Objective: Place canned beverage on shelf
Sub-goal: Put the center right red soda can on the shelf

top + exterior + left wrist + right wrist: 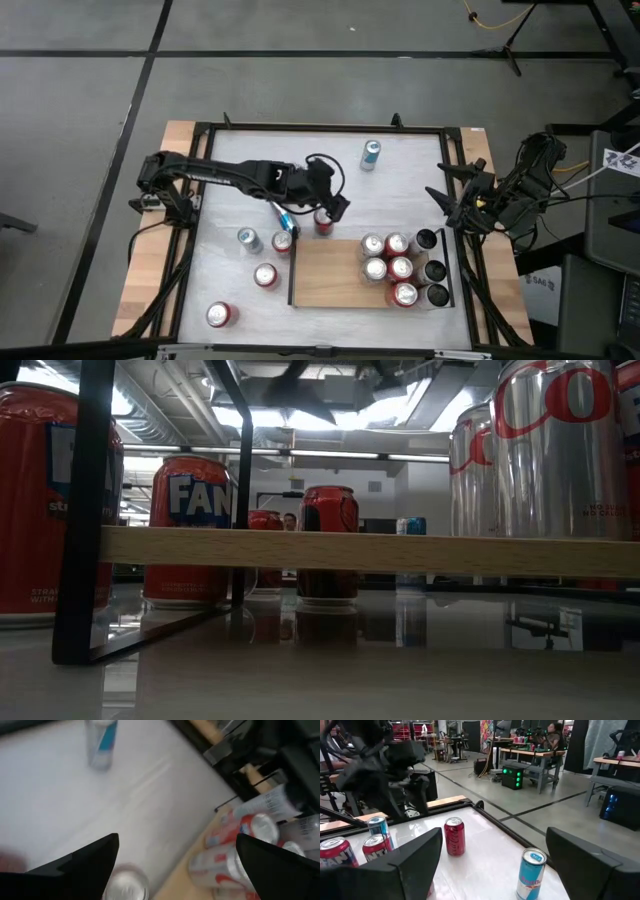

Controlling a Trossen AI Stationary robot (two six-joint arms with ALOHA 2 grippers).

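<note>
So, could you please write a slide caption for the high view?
Left gripper, open, above a red can beside the shelf; right gripper waits, open, at the table edge.

around your table you have a grey floor (300, 30) crossed by dark seam lines. a yellow cable (490, 20) lies on it beside a black stand foot (512, 50). beyond the table edge you face an open workshop: long workbenches (530, 755) with a person seated (554, 735) at one, a dark box with green lights (512, 776) on the floor, red shelving (405, 729) far back. overhead, you have strip lights (330, 455) and exposed ducting (420, 400).
</note>
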